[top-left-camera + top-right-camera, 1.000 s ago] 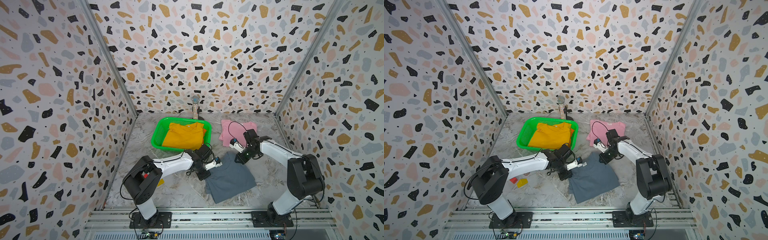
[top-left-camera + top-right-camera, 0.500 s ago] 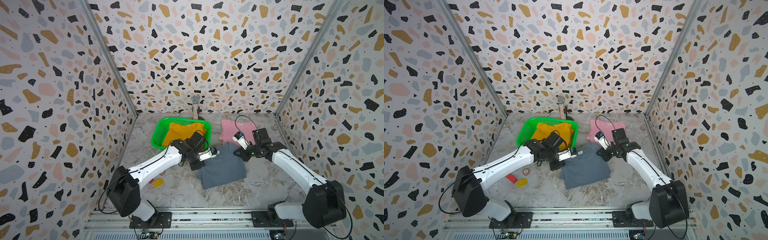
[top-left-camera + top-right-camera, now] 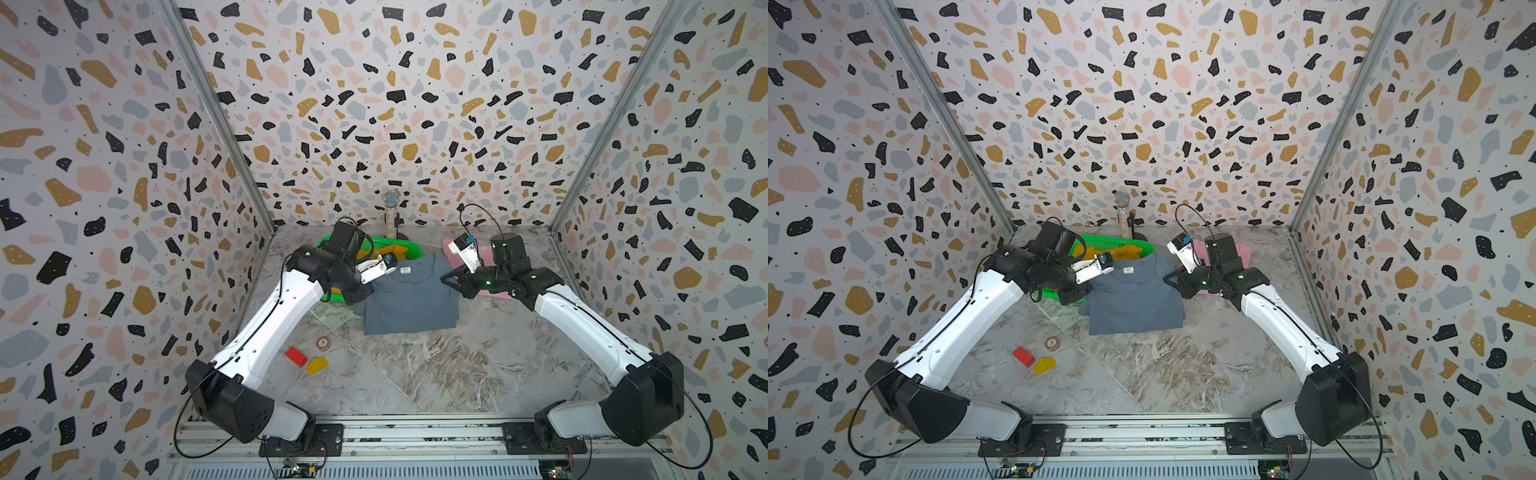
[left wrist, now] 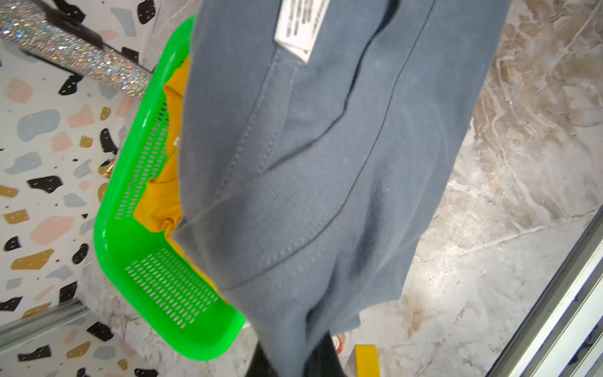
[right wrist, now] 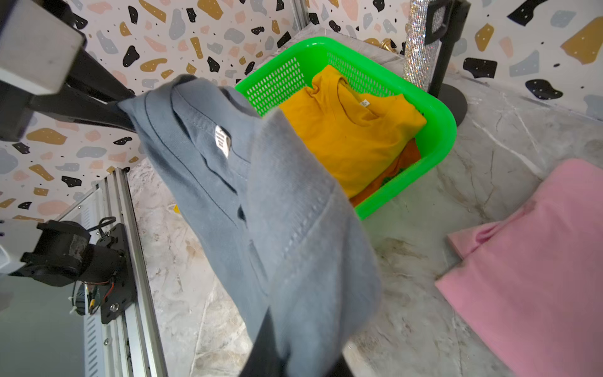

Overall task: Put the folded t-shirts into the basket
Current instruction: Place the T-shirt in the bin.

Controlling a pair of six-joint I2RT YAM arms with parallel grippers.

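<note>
Both grippers hold the grey-blue t-shirt (image 3: 409, 299) (image 3: 1133, 301) up between them, just in front of the green basket (image 3: 417, 250) (image 5: 437, 130). My left gripper (image 3: 366, 292) (image 4: 293, 362) is shut on one side edge. On the opposite edge my right gripper (image 3: 446, 277) (image 5: 293, 359) is also shut. The cloth sags, collar toward the basket, and hides the fingertips. In the basket a mustard yellow t-shirt (image 5: 352, 130) (image 4: 160, 202) lies on an orange t-shirt (image 5: 401, 163). The pink t-shirt (image 5: 538, 261) (image 3: 1241, 251) lies folded on the table at the back right, behind my right arm.
A glittery microphone on a black stand (image 3: 390, 212) rises behind the basket by the back wall. A red block (image 3: 296, 356), a yellow block (image 3: 317, 365) and a small round disc (image 3: 323, 343) lie on the marble table at front left. Patterned walls close three sides.
Both arms have risen and reached toward the back, lifting the grey-blue t-shirt off the front of the table and carrying it toward the basket. Both grips stayed shut.
</note>
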